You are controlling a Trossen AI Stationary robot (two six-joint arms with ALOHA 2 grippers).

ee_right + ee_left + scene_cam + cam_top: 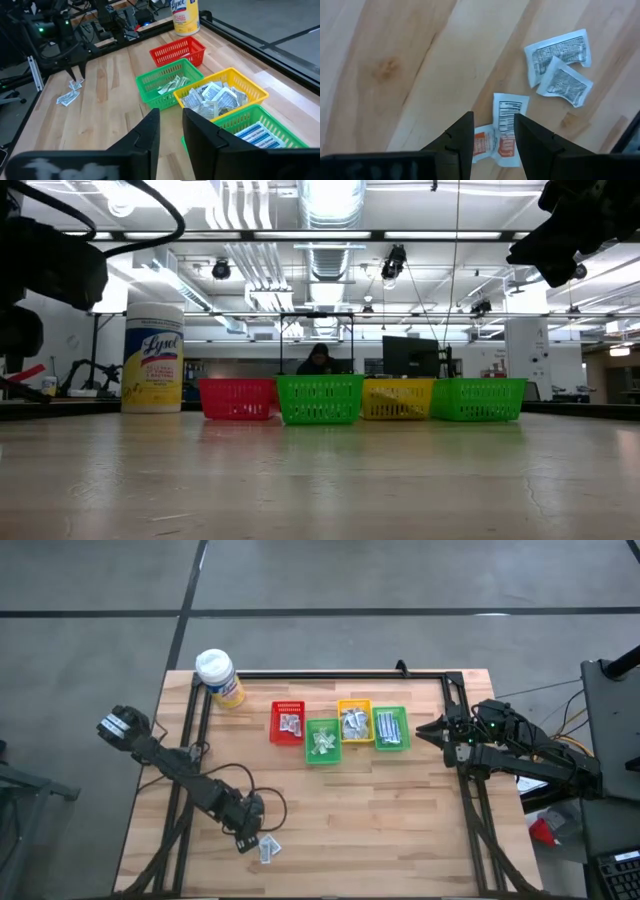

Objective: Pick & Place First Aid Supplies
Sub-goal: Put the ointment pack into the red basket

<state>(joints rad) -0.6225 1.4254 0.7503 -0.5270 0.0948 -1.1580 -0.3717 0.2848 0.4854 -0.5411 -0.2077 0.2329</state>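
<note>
Packets (501, 135) | between left claw (492, 132) fingers, on table (395, 65)

The left gripper (492, 132) hangs low near the table's front edge, fingers apart. The right gripper (171, 127) waits raised at the right, seemingly slightly parted.

Two dark, jointed arms trailing black cables; the right arm (520, 755) shows small green lights.
</note>
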